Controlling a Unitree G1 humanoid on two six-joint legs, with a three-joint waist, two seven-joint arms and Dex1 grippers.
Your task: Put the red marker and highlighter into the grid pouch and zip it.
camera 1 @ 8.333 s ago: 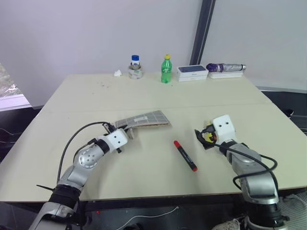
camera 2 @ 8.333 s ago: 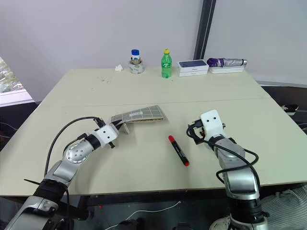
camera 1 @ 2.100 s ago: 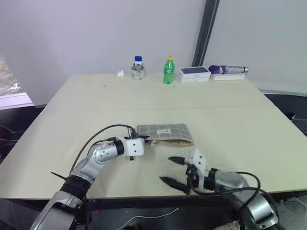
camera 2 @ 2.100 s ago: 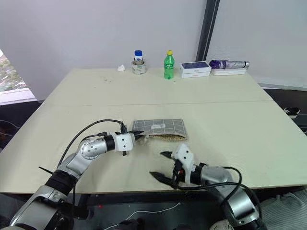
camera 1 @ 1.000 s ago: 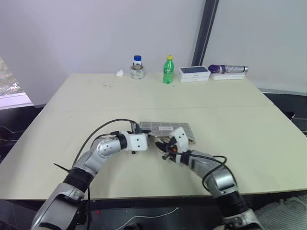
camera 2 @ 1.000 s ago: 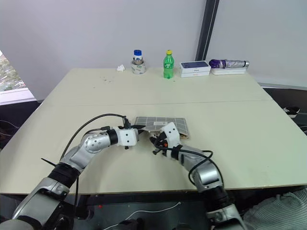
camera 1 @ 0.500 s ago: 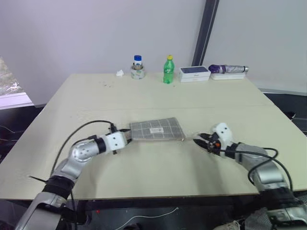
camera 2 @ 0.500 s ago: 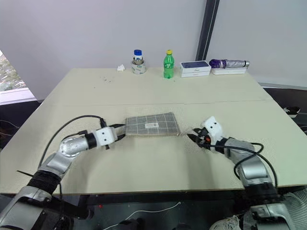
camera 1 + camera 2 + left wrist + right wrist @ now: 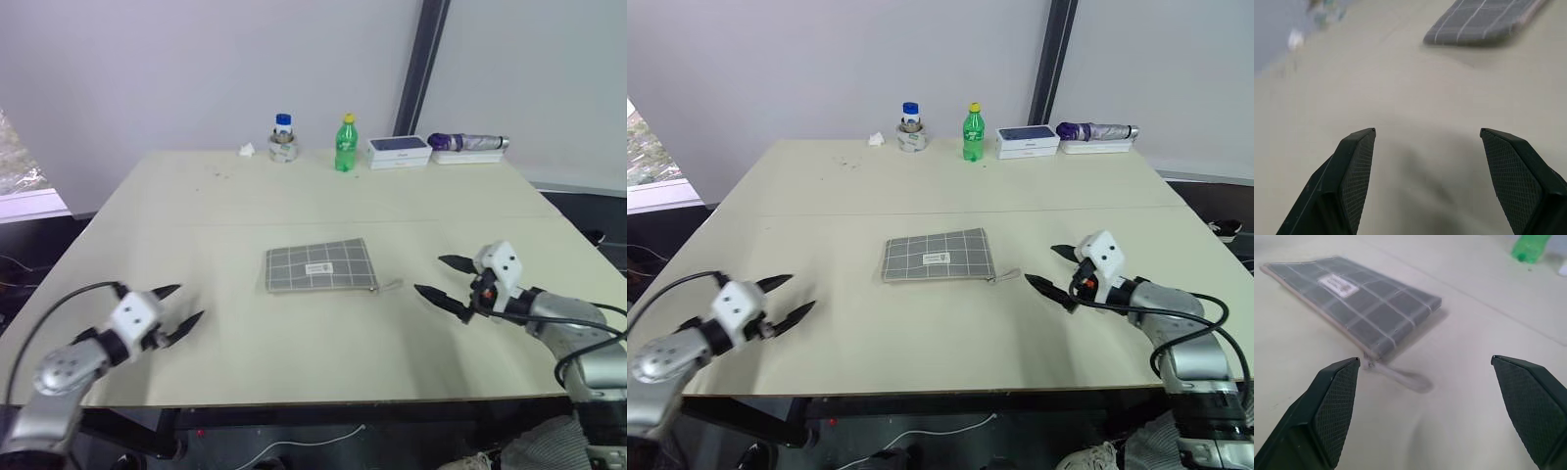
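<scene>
Left eye view showing a beige surface [image 9: 294, 196] against pale walls, bottles and boxes lining its twelve o'clock edge, grey white-gridded grid pouch [image 9: 319, 265] lying flat at centre, labelled, zipped, both jaws spreading empty at eight and four o'clock.

Two arms, silver-grey metal links with rounded joint housings, black collars between segments. Black cable loops off each forearm. White boxy block at each wrist, small dark screw holes on its faces. Left gripper [image 9: 179, 311]: two black tapered fingers [image 9: 1354, 169], pointed tips, inner pads cross-hatched. Right gripper [image 9: 443, 279] same build, with an orange-red spot between block and fingers.
</scene>
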